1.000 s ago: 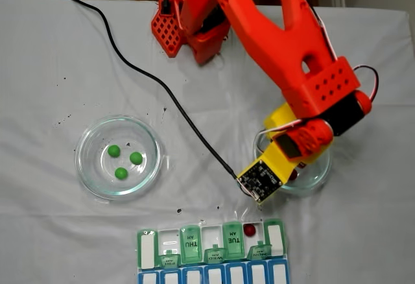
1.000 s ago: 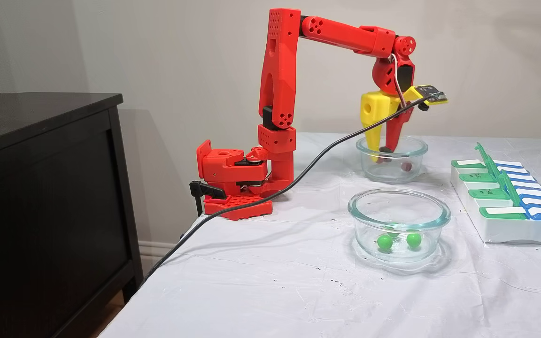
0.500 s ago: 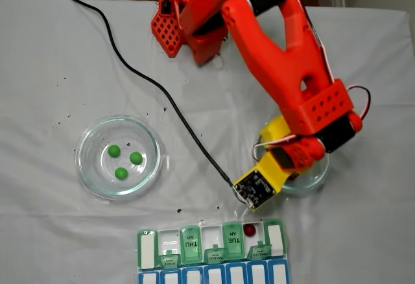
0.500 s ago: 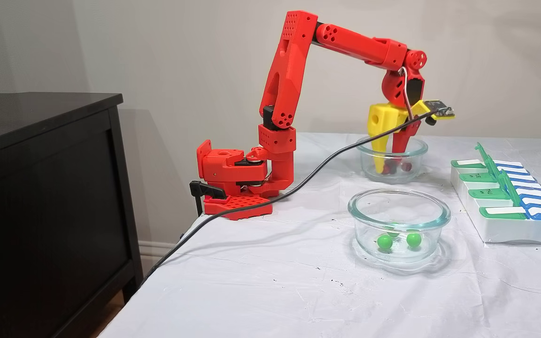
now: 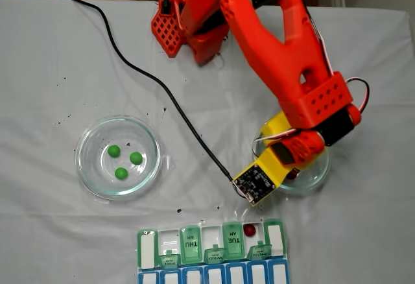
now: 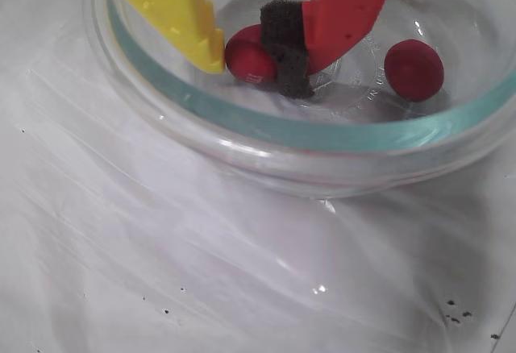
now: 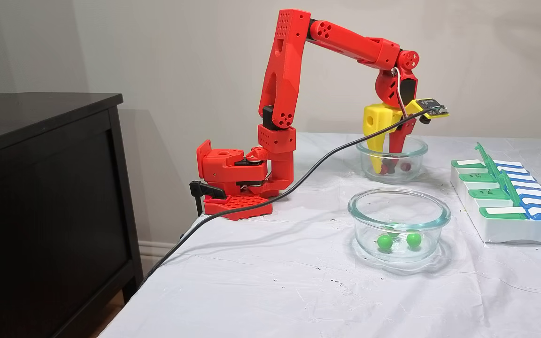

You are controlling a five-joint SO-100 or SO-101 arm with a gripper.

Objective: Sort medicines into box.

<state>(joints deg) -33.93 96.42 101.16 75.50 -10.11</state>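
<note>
In the wrist view my gripper point(image 6: 254, 67) reaches down into a clear glass dish point(image 6: 322, 135). Its yellow finger and the red finger's black foam pad point(image 6: 284, 39) pinch a dark red medicine point(image 6: 246, 56) at the dish floor. A second red medicine point(image 6: 413, 68) lies loose to the right. From the side, the gripper point(image 7: 384, 168) stands inside the far dish point(image 7: 413, 146). Three green medicines point(image 5: 121, 173) sit in the left dish point(image 5: 84, 138). The box point(image 5: 148, 248) lies at the bottom edge with several green lids raised and one red medicine point(image 5: 249, 229) in an open compartment.
A black cable point(image 5: 162, 89) runs across the white cloth from the back left to the wrist camera board point(image 5: 254, 183). The arm's red base point(image 5: 170, 28) stands at the table's back. A dark cabinet point(image 7: 40, 188) stands left of the table. The box point(image 7: 505, 225) sits right of both dishes.
The gripper has dropped a little lower inside the dish. Its fingers are still closed on a red medicine. The green medicines and the box have not moved.
</note>
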